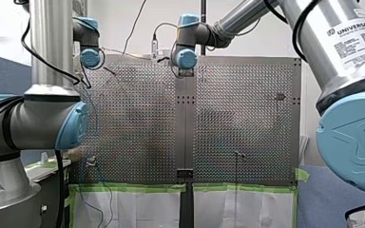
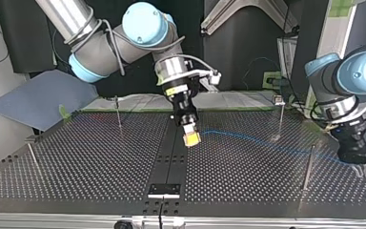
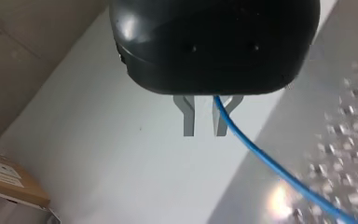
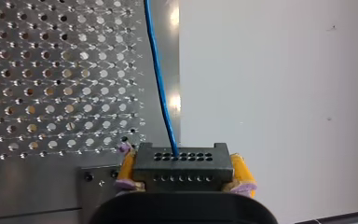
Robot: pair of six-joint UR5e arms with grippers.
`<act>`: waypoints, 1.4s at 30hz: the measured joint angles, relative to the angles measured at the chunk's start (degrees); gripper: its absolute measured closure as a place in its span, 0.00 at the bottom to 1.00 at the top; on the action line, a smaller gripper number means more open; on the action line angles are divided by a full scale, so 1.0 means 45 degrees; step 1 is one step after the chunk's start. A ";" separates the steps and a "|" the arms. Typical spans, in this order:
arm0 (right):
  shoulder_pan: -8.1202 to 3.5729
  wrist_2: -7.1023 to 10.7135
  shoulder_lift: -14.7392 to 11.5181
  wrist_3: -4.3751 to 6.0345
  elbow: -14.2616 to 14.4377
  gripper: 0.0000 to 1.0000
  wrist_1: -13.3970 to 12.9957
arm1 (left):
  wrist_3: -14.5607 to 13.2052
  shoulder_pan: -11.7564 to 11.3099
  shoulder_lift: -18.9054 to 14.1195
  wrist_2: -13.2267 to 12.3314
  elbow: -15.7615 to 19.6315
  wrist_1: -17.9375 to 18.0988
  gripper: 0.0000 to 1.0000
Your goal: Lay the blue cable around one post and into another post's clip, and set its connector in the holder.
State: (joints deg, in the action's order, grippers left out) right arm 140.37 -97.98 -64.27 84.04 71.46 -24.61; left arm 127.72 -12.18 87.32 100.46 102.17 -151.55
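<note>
In the top view my right gripper point(image 2: 190, 139), with yellow pads, hangs tilted over the table's dark middle strip. The right wrist view shows it shut on the black connector point(image 4: 182, 167). The blue cable point(image 4: 161, 84) leaves the connector and runs ahead along the plate's edge. In the top view the blue cable point(image 2: 267, 142) sags across the table to my left gripper point(image 2: 363, 170) at the right edge. In the left wrist view the metal fingers point(image 3: 188, 119) stand a little apart, and the blue cable point(image 3: 279, 170) comes out from under the gripper body across one finger.
Thin posts stand on the perforated table point(image 2: 86, 162): one with a clip point(image 2: 280, 110), one near my left gripper point(image 2: 308, 167), and two at the top view's left point(image 2: 118, 112) point(image 2: 33, 159). The holder point(image 2: 164, 190) sits on the middle strip near the top view's front edge.
</note>
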 joint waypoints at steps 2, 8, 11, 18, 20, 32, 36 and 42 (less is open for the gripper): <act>-0.0008 0.0008 0.0174 -0.0011 -0.0102 0.67 0.0017 | 0.0019 -0.0187 0.0165 -0.0187 -0.0024 0.0026 0.77; -0.0038 -0.0005 0.0707 0.0007 -0.0364 0.67 0.0054 | 0.0045 -0.0892 0.0450 -0.0891 -0.0162 0.0100 0.75; -0.0081 -0.0016 0.0901 0.0016 -0.0429 0.67 0.0017 | 0.0023 -0.1239 0.0696 -0.1238 -0.0273 0.0114 0.75; -0.0283 -0.0025 0.1055 0.0083 -0.0492 0.67 -0.0082 | 0.0007 -0.1986 0.1173 -0.2004 -0.0326 0.0387 0.72; -0.0383 -0.0019 0.1062 0.0103 -0.0525 0.67 -0.0092 | 0.0011 -0.2093 0.1230 -0.2206 -0.0340 0.0481 0.72; -0.0898 0.0006 0.1099 0.0225 -0.0571 0.67 -0.0156 | -0.0042 -0.1961 0.1901 -0.3452 -0.0665 0.0690 0.72; -0.1000 0.0034 0.1111 0.0233 -0.0572 0.67 -0.0157 | -0.0040 -0.1913 0.1944 -0.3883 -0.0673 0.0768 0.72; -0.1153 0.0034 0.1136 0.0236 -0.0570 0.67 -0.0136 | -0.0044 -0.1826 0.2204 -0.4489 -0.0688 0.0836 0.72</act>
State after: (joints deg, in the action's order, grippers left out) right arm 135.18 -97.83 -59.16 85.10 68.90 -25.22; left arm 127.52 -20.40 97.23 80.26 99.07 -147.79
